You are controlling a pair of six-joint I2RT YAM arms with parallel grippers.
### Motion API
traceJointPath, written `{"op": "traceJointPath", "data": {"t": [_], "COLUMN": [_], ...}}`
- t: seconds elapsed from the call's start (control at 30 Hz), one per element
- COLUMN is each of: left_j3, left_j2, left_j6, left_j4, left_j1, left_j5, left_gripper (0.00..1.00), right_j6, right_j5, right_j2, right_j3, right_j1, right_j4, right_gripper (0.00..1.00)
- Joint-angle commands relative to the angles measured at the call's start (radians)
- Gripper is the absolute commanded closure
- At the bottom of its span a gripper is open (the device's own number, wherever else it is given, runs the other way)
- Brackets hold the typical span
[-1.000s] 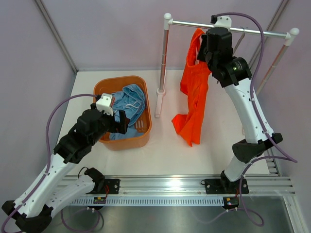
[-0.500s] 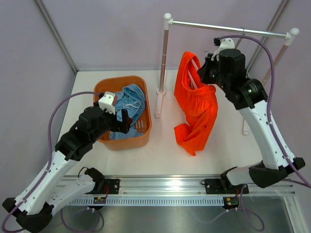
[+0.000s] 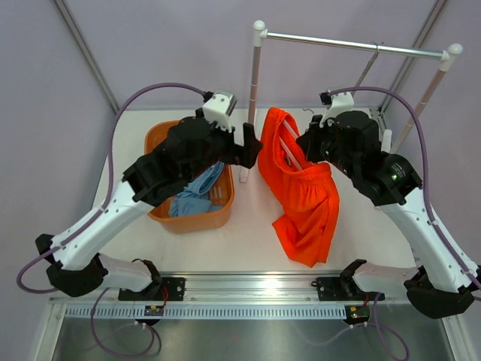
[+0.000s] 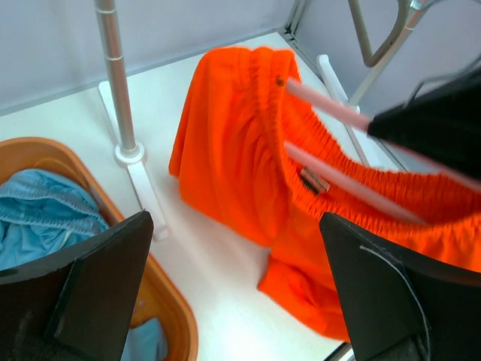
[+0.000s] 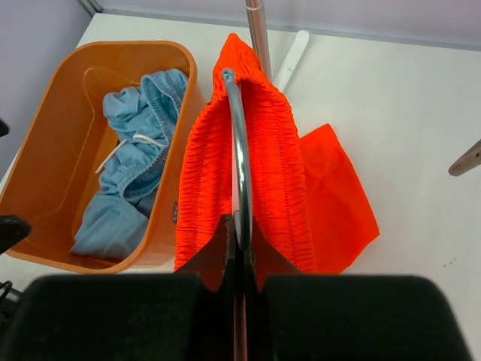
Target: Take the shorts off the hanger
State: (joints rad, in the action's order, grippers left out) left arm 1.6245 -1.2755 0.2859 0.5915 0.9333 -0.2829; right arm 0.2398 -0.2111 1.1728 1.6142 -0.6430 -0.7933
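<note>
**Orange shorts (image 5: pixel 282 173) on a gripped hanger (image 5: pixel 235 128)**

The hanger is clamped tightly by the right gripper (image 5: pixel 238 229). The orange shorts are stretched over it by the waistband, just right of the basket (image 5: pixel 41 143). The left gripper (image 4: pixel 234 226) is spread wide with nothing held, between the basket and these shorts. The light blue shorts (image 5: pixel 128 177) are laid inside the basket.

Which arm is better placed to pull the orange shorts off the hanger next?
Left, probably. The left fingers are open, empty and facing the orange shorts, while the right fingers are shut on the hanger that carries them.
</note>
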Motion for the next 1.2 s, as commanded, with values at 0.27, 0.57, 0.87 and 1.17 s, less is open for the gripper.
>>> {"op": "traceJointPath", "data": {"t": [0.27, 0.57, 0.87, 1.17], "left_j3": [0.268, 0.27, 0.325, 0.278], "left_j2": [-0.306, -0.355, -0.423, -0.372], "left_j6": [0.013, 0.001, -0.033, -0.06], "left_j4": [0.036, 0.012, 0.045, 0.018], "left_j1": [0.101, 0.107, 0.09, 0.084], "left_j5": [-0.242, -0.32, -0.354, -0.349], "left_gripper": [0.01, 0.01, 0.39, 1.0], "right_j6": [0.027, 0.039, 0.055, 0.065], "right_j5": [-0.094, -0.122, -0.165, -0.208], "right_j2": [-0.085, -0.067, -0.081, -0.094], "right_j3": [-0.04, -0.002, 0.018, -0.019], "right_j1": [-0.076, -0.158, -0.233, -0.239], "right_j4": [0.02, 0.005, -0.02, -0.026], "right_gripper": [1.0, 1.0, 1.0, 1.0]}}
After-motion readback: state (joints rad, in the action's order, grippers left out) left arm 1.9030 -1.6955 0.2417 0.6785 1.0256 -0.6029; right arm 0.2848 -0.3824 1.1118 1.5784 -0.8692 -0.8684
